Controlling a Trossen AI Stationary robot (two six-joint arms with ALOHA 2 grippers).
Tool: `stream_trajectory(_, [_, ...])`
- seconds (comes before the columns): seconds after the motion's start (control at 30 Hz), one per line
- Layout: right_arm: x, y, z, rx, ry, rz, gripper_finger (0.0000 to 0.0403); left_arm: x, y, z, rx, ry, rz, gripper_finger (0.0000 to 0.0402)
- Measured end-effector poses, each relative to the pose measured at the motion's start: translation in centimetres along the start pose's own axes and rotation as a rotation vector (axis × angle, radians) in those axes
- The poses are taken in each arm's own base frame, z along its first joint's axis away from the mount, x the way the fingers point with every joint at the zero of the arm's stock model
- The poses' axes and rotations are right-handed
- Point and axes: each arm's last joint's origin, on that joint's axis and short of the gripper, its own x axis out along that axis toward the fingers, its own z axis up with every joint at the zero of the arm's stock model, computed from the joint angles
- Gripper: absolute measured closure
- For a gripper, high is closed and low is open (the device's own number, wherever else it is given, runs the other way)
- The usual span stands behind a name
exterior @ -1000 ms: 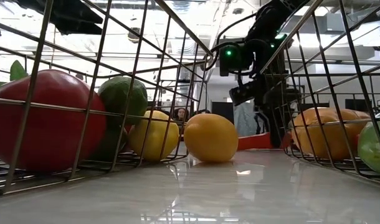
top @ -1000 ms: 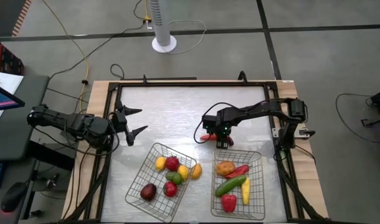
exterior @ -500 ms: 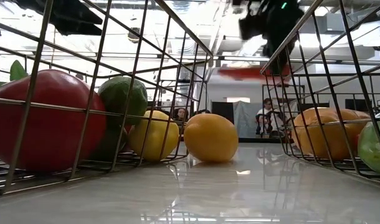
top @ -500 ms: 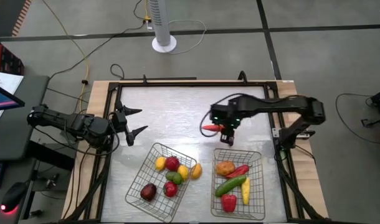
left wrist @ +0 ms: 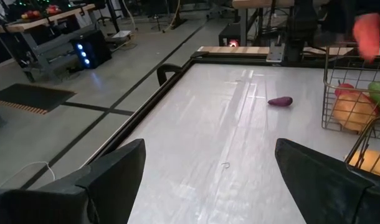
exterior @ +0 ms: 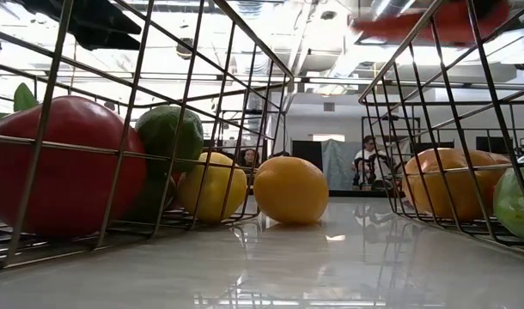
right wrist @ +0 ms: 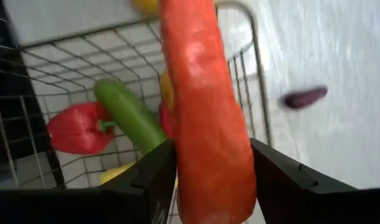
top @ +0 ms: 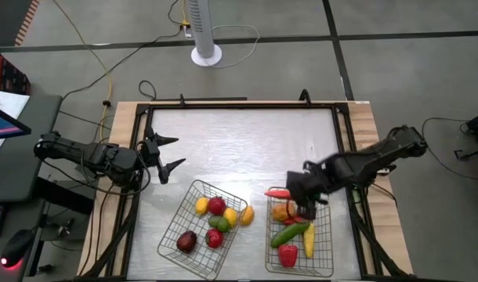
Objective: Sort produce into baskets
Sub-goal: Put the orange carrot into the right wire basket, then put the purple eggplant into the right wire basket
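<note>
My right gripper [top: 291,198] is shut on a long orange-red piece [right wrist: 205,106], held in the air over the far rim of the right wire basket [top: 327,235]. That basket holds a green cucumber [right wrist: 128,118], a red pepper [right wrist: 78,127], an orange round piece [top: 283,212] and a yellow piece [top: 309,240]. The left basket [top: 170,229] holds several round pieces. A small purple piece [left wrist: 280,101] lies on the bare table. My left gripper [top: 167,153] waits open at the table's left side. My right gripper pinches the long orange-red piece between its two fingers [right wrist: 156,180], which lie across its length [right wrist: 209,155]. Most of the piece sticks out beyond the fingers. It is lifted clear, above the right basket; it also shows high in the low view [exterior: 434,19].
A yellow-orange round piece [exterior: 290,190] sits at the left basket's right side, between the two baskets. A black frame [top: 223,104] runs round the table top. A fan base [top: 206,55] stands on the floor beyond the far edge.
My right gripper has lifted the orange-red piece off the middle of the table and carried it toward the near edge, to above the right basket's far rim. The piece has stayed in the shut fingers throughout.
</note>
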Motion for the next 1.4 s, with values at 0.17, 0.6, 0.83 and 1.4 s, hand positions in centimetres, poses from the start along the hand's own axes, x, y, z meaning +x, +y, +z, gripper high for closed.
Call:
stream_trajectory(0.17, [0.7,0.6,-1.1,0.095,0.045,-0.126,0.0170,0.0,0.0,0.0,-0.002,-0.002,0.000,0.0056])
stream_trajectory(0.6, [1.0,-5.4,2.0,0.240,0.023,-0.241,0.0137,0.0,0.0,0.2,-0.001,-0.019,0.004,0.0056])
stream_trajectory(0.83, [3.5,-12.5,3.8,0.424,0.097,-0.167,0.0137,0.0,0.0,0.2,0.012,-0.018,0.003,0.0056])
stream_trajectory(1.4, [15.5,-15.4,6.2,0.492,0.599,-0.118,0.0137,0.0,0.0,0.2,0.033,-0.017,0.004,0.0056])
